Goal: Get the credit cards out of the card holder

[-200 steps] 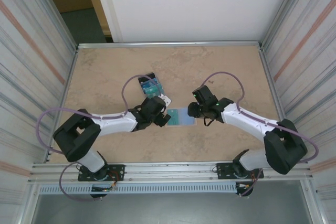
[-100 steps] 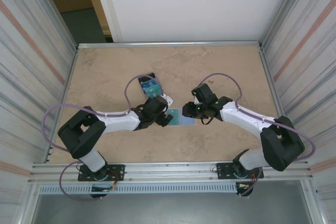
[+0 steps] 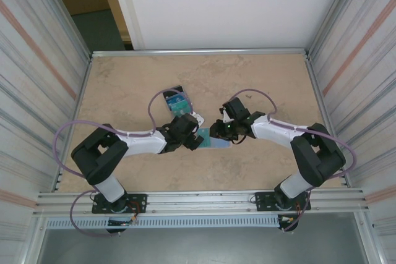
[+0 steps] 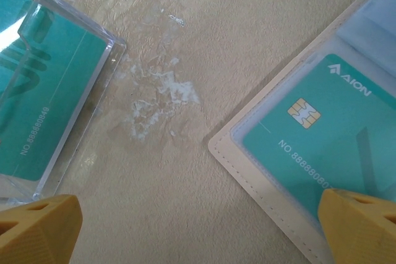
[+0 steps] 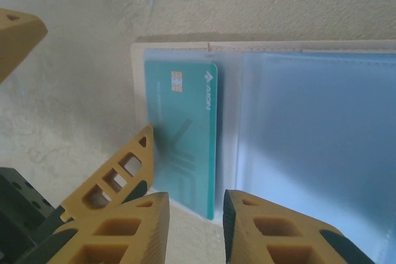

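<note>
Looking down from above, you have the card holder [image 3: 218, 141] lying open and flat on the table [image 3: 260, 78], roughly midway between left and right, with an arm reaching in to it from each side. Your left gripper [image 4: 198, 217] is spread wide. One finger sits over the near left corner of the holder, the other hangs close to the clear case [image 4: 59, 78], and bare tabletop lies between them. You cannot tell whether the finger over the holder presses down or only hovers. Your right gripper [image 5: 195, 217] has its fingers drawn close with a narrow gap between them. That gap sits right at the near edge of the teal card [image 5: 182, 134], but the pictures do not settle whether the fingers touch the card. The teal card sits in the clear pocket on the holder's left half, its chip and printed number showing through the plastic, while the right half shows pale blue pockets. The clear case lies just left of the holder and farther back, apart from it, with a second teal card [image 4: 43, 103] inside. A patch of whitish scuffing [image 4: 154, 100] marks the table between case and holder.
</note>
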Tool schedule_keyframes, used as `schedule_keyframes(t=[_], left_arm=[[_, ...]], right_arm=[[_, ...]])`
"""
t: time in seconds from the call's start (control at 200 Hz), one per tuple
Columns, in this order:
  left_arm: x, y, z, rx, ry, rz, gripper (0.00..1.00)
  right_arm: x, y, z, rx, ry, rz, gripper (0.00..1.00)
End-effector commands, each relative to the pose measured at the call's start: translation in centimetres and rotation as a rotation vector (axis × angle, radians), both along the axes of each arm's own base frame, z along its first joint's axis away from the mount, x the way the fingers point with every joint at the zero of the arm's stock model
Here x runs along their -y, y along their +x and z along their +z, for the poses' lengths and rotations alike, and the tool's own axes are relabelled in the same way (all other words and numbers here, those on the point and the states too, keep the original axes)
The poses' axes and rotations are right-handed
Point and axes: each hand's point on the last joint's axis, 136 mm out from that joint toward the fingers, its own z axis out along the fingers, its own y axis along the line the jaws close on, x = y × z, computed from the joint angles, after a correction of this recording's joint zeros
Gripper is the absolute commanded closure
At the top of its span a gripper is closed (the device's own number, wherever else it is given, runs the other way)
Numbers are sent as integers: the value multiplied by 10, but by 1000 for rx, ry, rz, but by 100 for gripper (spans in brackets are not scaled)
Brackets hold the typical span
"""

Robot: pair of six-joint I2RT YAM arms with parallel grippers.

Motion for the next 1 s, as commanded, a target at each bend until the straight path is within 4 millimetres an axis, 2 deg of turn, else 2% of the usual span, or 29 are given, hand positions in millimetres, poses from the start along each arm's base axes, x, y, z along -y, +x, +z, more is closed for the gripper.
schedule_keyframes(t=[0.0, 0.13, 0.431, 0.757, 0.992], left_arm=[[-12, -7, -17, -29, 53, 21, 1], [-16, -11, -22, -45, 58, 29, 1], [-21, -16, -28, -65, 61, 40, 1], [-23, -17, -29, -68, 66, 46, 1], [-23, -17, -32, -74, 65, 54, 1]], right_arm=[[-8, 3, 1, -34, 82, -9, 73], [-10, 4, -3, -48, 142, -9, 77], [-11, 5, -16, -83, 217, -10, 79], [-12, 5, -29, -106, 226, -13, 82], [-15, 4, -27, -105, 256, -3, 86]])
